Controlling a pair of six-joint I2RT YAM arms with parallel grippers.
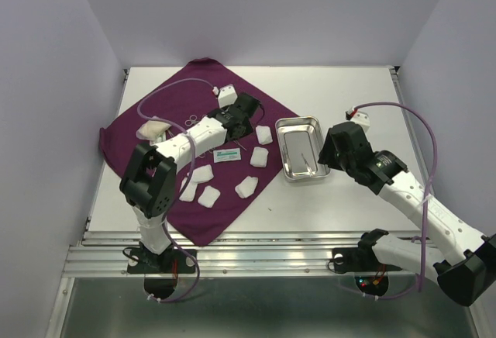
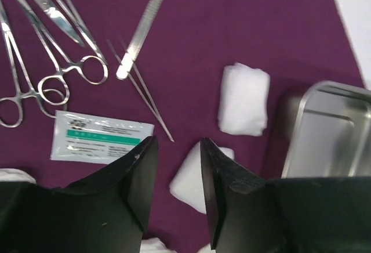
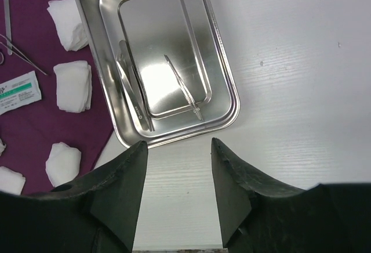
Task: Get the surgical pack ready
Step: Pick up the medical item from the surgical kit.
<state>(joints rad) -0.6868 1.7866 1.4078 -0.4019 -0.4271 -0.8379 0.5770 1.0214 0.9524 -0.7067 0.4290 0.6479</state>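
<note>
Bolted at the table's near edge, the left arm (image 1: 159, 191) rose to a bent elbow and reached out over the dark purple cloth (image 1: 194, 82). The right arm (image 1: 418, 198) stretched low across the bare table (image 1: 349, 90) toward the steel tray (image 1: 298, 120).

The left gripper (image 2: 178, 143) hung above the cloth with its jaws partly apart and empty. The right gripper (image 3: 177, 143) hovered just short of the tray's near end, jaws wider and also empty.

The cloth covered the table's left half, 1 corner drooping over the left edge. The tray sat just beside its right corner and held 2 thin metal instruments (image 3: 133, 90).

Gauze pads (image 1: 260, 156), a sealed packet (image 2: 101, 137), ring-handled instruments (image 2: 64, 73) and tweezers (image 2: 145, 93) lay on the cloth. The left forearm hid part of them. A pale lump (image 1: 151, 130) near the cloth's left edge was too small to make out.
</note>
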